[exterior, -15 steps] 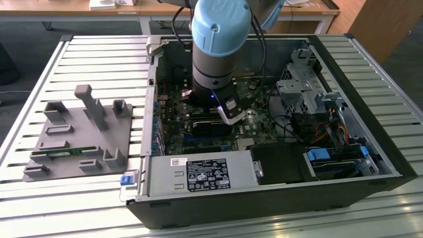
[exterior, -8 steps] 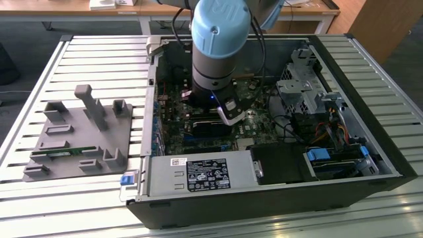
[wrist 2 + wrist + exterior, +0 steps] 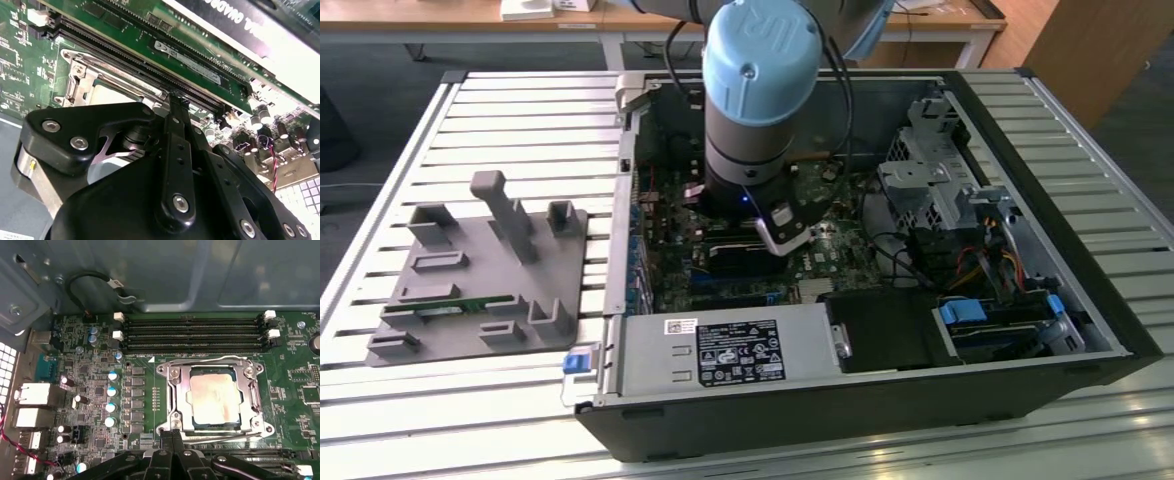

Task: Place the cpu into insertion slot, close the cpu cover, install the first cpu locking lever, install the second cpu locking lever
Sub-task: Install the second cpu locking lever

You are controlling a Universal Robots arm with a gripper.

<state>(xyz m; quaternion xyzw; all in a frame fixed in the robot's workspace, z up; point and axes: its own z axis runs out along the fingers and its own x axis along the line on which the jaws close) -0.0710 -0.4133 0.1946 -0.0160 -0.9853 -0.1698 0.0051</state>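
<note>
The cpu (image 3: 214, 399) is seated in the insertion slot (image 3: 167, 405) on the motherboard (image 3: 90, 390), its silvery top showing through the open middle of the cpu cover (image 3: 254, 396), which lies down flat around it. Thin wire locking levers (image 3: 200, 361) run along the frame's edges; whether either is hooked under its catch cannot be told.

In the first wrist view the gripper (image 3: 172, 437) hangs just beside the socket's near edge, at the corner, with the cpu lying ahead and to the right of the fingertips (image 3: 175, 432). The jaws appear drawn together, fingertips touching or nearly so, with nothing seen between them; in the second wrist view the gripper (image 3: 176, 107) reads the same.

Room for moving is limited. Memory slots (image 3: 195, 332) run parallel to the socket's far edge, just beside it, and a row of capacitors (image 3: 112, 399) stands on one flank. In the exterior view the arm (image 3: 754, 120) stands upright inside the open computer case (image 3: 1067, 380), whose walls enclose the board. A grey fixture (image 3: 474, 270) sits on the slatted counter (image 3: 400, 420) at the exterior view's left, well apart.
</note>
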